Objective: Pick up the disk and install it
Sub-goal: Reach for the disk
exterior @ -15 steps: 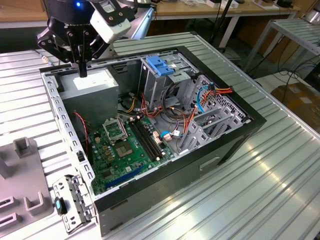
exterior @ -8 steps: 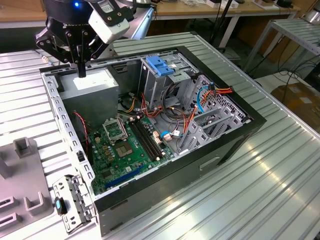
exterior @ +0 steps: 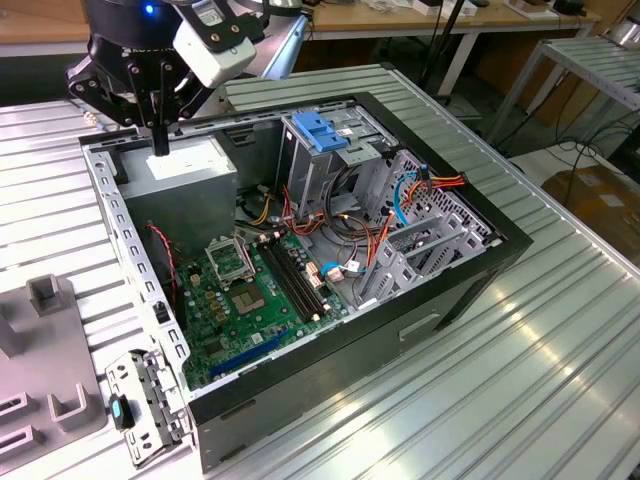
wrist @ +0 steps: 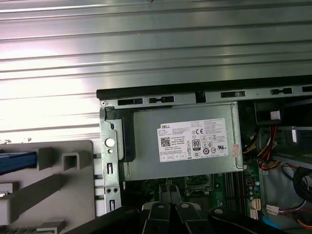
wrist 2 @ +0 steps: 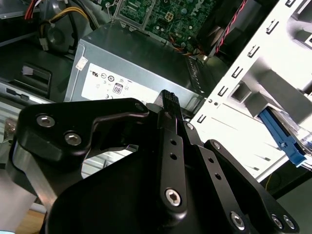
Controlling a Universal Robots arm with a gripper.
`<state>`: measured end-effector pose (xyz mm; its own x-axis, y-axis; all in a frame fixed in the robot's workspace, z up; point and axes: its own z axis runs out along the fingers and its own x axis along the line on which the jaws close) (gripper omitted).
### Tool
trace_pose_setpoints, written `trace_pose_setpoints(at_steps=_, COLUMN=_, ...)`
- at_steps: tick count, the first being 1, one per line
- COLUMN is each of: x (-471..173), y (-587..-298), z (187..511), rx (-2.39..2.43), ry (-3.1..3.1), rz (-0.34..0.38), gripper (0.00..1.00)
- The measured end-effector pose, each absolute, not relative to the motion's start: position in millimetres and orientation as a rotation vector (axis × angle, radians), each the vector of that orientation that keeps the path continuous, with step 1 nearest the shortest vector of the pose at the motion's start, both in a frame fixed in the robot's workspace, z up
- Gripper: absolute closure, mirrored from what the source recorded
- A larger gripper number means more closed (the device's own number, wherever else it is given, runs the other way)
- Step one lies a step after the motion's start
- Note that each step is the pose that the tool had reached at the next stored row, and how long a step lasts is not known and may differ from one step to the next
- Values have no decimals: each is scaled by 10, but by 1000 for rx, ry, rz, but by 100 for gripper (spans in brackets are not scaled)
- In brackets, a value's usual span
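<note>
- Overhead, the arm hung above the corner of the open computer case [exterior: 300, 390] toward the exterior view's left, its wrist turned straight down.
- Its gripper [exterior: 160, 146] pointed at the grey power supply [exterior: 185, 170], with the fingertips close over the white sticker. Whether they touched it I could not tell.
- Both fingers were pressed together with nothing between them, as seen in both wrist views.
- Outside the case, the disk [wrist: 17, 162] lay on the grey fixture [wrist: 53, 195] beside the case's perforated rear panel [exterior: 125, 240], well apart from the gripper.
- Of the disk, a long blue side rail was what could be made out in the first wrist view. Its metal body and label could not be told.
- Within the case, the drive cage with its blue latch [exterior: 320, 132] stood near the green motherboard [exterior: 240, 300].
</note>
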<state>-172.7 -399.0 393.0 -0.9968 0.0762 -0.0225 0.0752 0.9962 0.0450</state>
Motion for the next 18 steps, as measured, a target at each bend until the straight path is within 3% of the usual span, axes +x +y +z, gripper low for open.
trace_pose_setpoints(at_steps=18, x=-1760, y=-3990, z=3929, rx=118, ry=3115, rz=69, gripper=89)
